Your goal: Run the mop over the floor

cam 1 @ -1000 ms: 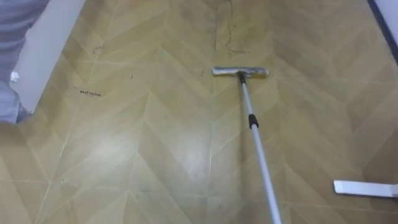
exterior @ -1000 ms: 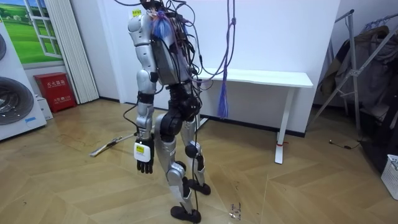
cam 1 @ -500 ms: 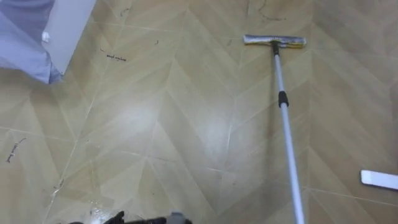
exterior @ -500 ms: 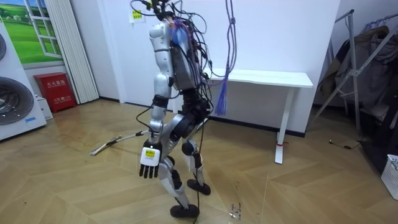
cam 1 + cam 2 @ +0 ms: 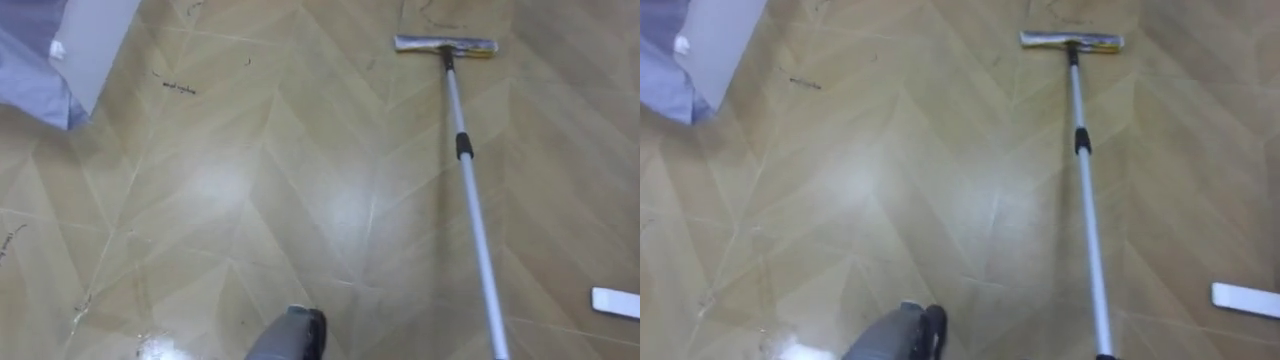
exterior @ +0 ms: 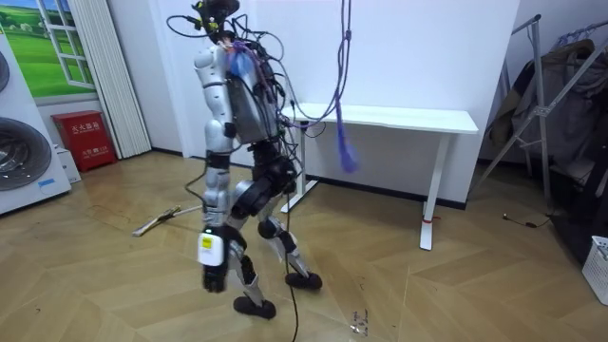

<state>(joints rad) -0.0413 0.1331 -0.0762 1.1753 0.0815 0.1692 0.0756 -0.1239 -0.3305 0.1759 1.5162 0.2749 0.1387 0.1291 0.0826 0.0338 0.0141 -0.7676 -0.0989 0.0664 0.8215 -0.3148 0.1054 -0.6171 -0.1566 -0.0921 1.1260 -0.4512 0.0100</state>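
Mop (image 5: 470, 190) lies on the floor (image 5: 250, 200), handle running upper right to lower right; reach rightward. Left hand (image 6: 213, 275) hangs low, fingers you cannot tell.

The head camera's two eyes looked steeply down from the standing robot's height onto the wooden floor (image 5: 250, 180) just ahead. The mop (image 5: 468, 190) ran from the lower right to the upper right of the frame. Both eyes took in the same patch, which sat slightly further left in the right eye view. The room camera stood well off, roughly level, facing the white table (image 6: 399, 118), with the whole robot mid-frame. It shared that floor and the mop, seen at its left.
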